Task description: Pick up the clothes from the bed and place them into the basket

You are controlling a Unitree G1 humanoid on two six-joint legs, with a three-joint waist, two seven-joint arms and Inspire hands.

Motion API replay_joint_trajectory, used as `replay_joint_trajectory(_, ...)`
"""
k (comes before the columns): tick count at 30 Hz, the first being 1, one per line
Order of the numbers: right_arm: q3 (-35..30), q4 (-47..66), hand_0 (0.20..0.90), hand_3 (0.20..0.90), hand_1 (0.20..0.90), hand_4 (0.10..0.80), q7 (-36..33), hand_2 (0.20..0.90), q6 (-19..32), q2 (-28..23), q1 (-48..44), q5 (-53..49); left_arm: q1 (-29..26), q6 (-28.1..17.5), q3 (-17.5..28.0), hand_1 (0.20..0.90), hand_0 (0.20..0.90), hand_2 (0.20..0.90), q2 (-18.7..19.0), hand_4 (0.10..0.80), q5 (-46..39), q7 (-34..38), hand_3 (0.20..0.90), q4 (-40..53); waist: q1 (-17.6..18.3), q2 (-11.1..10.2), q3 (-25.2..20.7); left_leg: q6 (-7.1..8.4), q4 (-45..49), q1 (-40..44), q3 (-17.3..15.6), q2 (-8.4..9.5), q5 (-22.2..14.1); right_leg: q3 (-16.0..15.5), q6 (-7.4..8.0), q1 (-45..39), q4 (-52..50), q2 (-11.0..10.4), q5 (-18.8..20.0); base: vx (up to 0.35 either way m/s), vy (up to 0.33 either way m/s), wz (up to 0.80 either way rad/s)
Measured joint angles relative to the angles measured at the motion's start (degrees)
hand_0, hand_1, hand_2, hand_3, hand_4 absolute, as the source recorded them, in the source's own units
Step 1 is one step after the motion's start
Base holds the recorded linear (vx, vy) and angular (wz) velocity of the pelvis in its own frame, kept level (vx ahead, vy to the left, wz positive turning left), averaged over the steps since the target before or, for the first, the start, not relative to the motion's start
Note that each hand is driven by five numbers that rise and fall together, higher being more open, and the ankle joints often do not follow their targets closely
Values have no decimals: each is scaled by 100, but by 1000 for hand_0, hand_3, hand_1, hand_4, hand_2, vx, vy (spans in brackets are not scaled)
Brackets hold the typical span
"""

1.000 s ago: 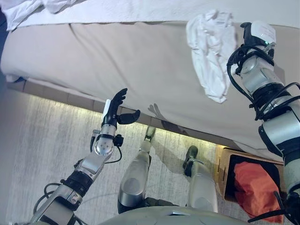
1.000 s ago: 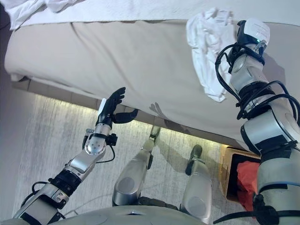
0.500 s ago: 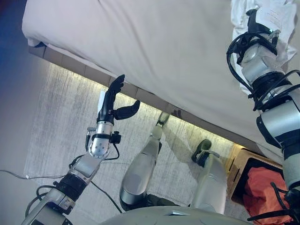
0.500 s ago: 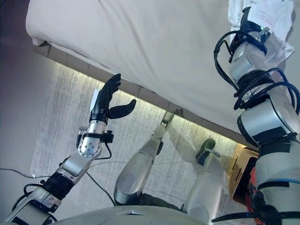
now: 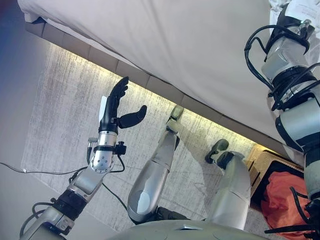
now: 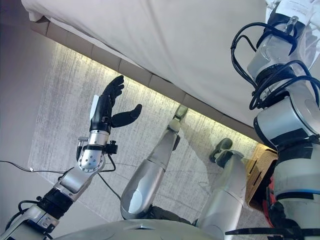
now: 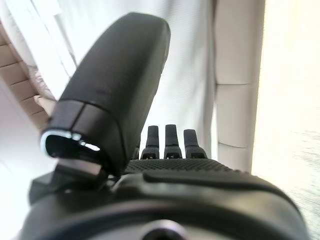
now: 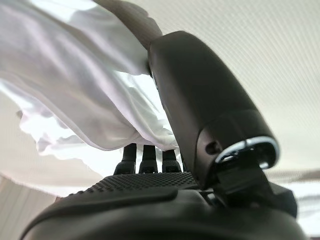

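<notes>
The left hand (image 5: 114,107) is standing raised over the pale floor (image 5: 60,100) beside the bed (image 5: 165,35), its forearm rising from the lower left. Its fingers are pointing straight up toward the bed's edge, its thumb is jutting out sideways to the right, and it is gripping nothing. The left wrist view is showing the same: straight fingers (image 7: 171,140) in a row, the thumb standing clear, only bedding beyond them.

A lit strip (image 5: 160,97) is glowing along the base of the bed, running diagonally from upper left to lower right.

At far right, the right arm is reaching steeply up over the mattress, its wrist at the top corner of both eye views and the hand itself mostly cut off there. A white garment (image 8: 75,85) is showing around that wrist in the eye views. In the right wrist view the right hand (image 8: 150,185) is open at the garment, thumb and fingers (image 8: 149,156) spread apart and not yet gripping it; the cloth is lying rumpled on the bed's surface.

In the lower right corner, the basket (image 5: 260,160) is sitting on the floor by the bed, an orange garment (image 5: 282,195) already lying inside it.
</notes>
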State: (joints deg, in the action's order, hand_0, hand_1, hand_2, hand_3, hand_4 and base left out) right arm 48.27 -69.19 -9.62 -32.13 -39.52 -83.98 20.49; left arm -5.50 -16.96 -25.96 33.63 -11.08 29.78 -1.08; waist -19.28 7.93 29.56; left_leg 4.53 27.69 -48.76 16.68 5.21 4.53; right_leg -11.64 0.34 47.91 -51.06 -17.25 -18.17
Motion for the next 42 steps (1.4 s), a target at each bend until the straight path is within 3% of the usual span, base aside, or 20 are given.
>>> replay_joint_trajectory(2, 3, -76, 900, 900, 900, 800, 75, 900, -104, -4, -18, 82, 6, -41, 14, 900, 900, 900, 39, 800, 0, 7, 900, 19, -50, 0, 0, 0, -1, 0, -19, 3, 0, 9, 4, -9, 12, -5, -2, 0, 0, 0)
replay_joint_trajectory(3, 49, -152, 865, 859, 865, 759, 126, 865, -164, -4, -55, 96, 5, -84, 33, 900, 900, 900, 91, 800, 0, 9, 900, 43, -94, 0, 0, 0, 0, 0, -43, 2, 0, 18, 0, -9, 19, -10, 0, -35, 13, 0)
replay_joint_trajectory(4, 70, -176, 766, 744, 766, 644, 141, 766, -190, -4, -70, 95, 9, -95, 54, 900, 900, 900, 124, 800, 0, 15, 900, 56, -108, 0, 0, 0, 1, 0, -58, 2, 0, 26, 0, -12, 24, -13, 0, 0, 0, 0)
replay_joint_trajectory(5, 111, -186, 396, 313, 396, 213, 145, 396, -194, -4, -94, 96, 18, -99, 93, 900, 900, 900, 148, 800, 0, 30, 900, 67, -111, 0, 0, -1, 6, 0, -68, 2, 1, 32, -6, -15, 33, -15, 4, 0, 0, 0)
replay_joint_trajectory(6, 154, -190, 300, 200, 300, 100, 145, 300, -196, -11, -124, 98, 22, -100, 116, 900, 900, 900, 174, 800, 0, 56, 900, 75, -108, 0, 0, -2, 9, 0, -78, 2, 2, 36, -12, -19, 40, -15, 7, 0, 0, 0)
replay_joint_trajectory(13, 169, -197, 300, 200, 300, 100, 2, 300, -153, -99, -121, 45, -4, -104, 157, 900, 900, 900, 209, 800, 2, 93, 900, 94, -14, -7, 3, -127, 192, 120, -150, -6, -56, 38, -8, -251, 88, -6, 21, -11, 0, -2)
replay_joint_trajectory(19, -30, -204, 300, 200, 300, 100, -255, 300, 112, -98, 393, -399, -33, -104, 157, 900, 900, 900, 201, 800, 27, 93, 900, 86, 173, -27, 16, -262, 108, 719, -330, -28, -159, 153, 36, -833, 331, 5, 48, 6, 19, -12)
replay_joint_trajectory(23, -271, -175, 300, 200, 300, 100, -596, 300, 300, -112, 706, -681, -163, -66, 156, 900, 900, 900, 191, 800, 85, 95, 900, 77, 296, -39, 24, -293, -54, 1177, -447, -62, -179, 216, 163, -1284, 596, 32, 123, 27, 31, -15)
replay_joint_trajectory(29, -583, 204, 300, 200, 300, 100, -1209, 300, 638, -191, 957, -1094, -383, 185, 150, 900, 900, 900, 169, 800, 130, 84, 900, -85, 506, -139, 80, -336, -257, 1875, -669, -142, -234, 350, 227, -1945, 995, 94, 242, 15, 36, -20)
replay_joint_trajectory(38, -966, 1846, 300, 200, 300, 100, -1604, 300, 1041, -714, 1387, -1382, -630, 583, 158, 900, 900, 900, 99, 800, 152, 96, 900, -307, 884, -358, 164, -372, -954, 3156, -1016, -327, -253, 527, 288, -3164, 2020, 241, 568, 65, 34, -24)
replay_joint_trajectory(42, -1451, 2818, 300, 200, 300, 100, -1610, 300, 1283, -1039, 1688, -1379, -637, 842, 365, 900, 900, 900, 117, 800, 149, 22, 900, -308, 1066, -611, 123, -412, -1430, 3655, -1253, -471, -223, 670, 339, -3602, 2648, 398, 832, 72, -9, -34)
